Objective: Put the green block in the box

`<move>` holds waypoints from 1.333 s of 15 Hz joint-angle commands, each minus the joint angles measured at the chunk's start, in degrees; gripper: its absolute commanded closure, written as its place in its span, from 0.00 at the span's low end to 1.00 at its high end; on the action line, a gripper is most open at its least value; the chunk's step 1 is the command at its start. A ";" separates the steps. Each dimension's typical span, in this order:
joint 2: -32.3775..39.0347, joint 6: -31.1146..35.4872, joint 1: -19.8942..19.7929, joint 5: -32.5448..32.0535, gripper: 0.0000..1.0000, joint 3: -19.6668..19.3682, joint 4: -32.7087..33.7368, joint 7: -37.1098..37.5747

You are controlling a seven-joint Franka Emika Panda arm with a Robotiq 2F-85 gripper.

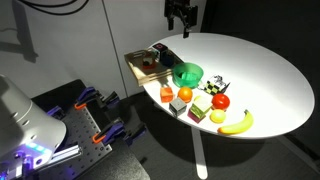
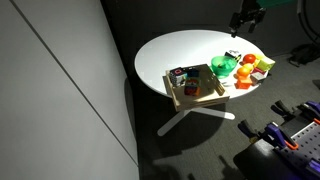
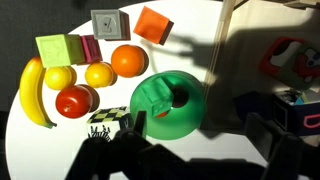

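Note:
The green block [image 3: 153,96] lies tilted inside the round green bowl [image 3: 185,120], seen from above in the wrist view. The bowl also shows in both exterior views [image 1: 187,73] [image 2: 222,67]; the block is hard to make out there. The light-wood box [image 1: 141,66] [image 2: 196,97] stands next to the bowl with small items in it. In the wrist view only its wooden wall [image 3: 224,30] and contents show, at the upper right. My gripper [image 1: 181,20] [image 2: 245,18] [image 3: 200,140] hangs high above the table, open and empty, its dark fingers just below and to the right of the bowl in the wrist view.
Around the bowl lie an orange block [image 3: 152,24], a pale yellow-green block [image 3: 58,50], a grey picture block [image 3: 107,22], an orange [image 3: 128,60], two lemons [image 3: 98,74], a tomato [image 3: 75,100] and a banana [image 3: 32,90]. The round white table [image 1: 260,70] ends close by.

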 commanded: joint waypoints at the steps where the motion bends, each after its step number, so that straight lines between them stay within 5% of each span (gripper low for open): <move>1: 4.81 -1.70 -0.24 -1.29 0.00 -0.51 5.42 0.75; 12: 5.14 -0.10 -0.07 -0.32 0.00 -0.51 3.99 -0.02; 20: 12.14 -1.21 -1.67 2.09 0.00 -2.08 10.05 1.26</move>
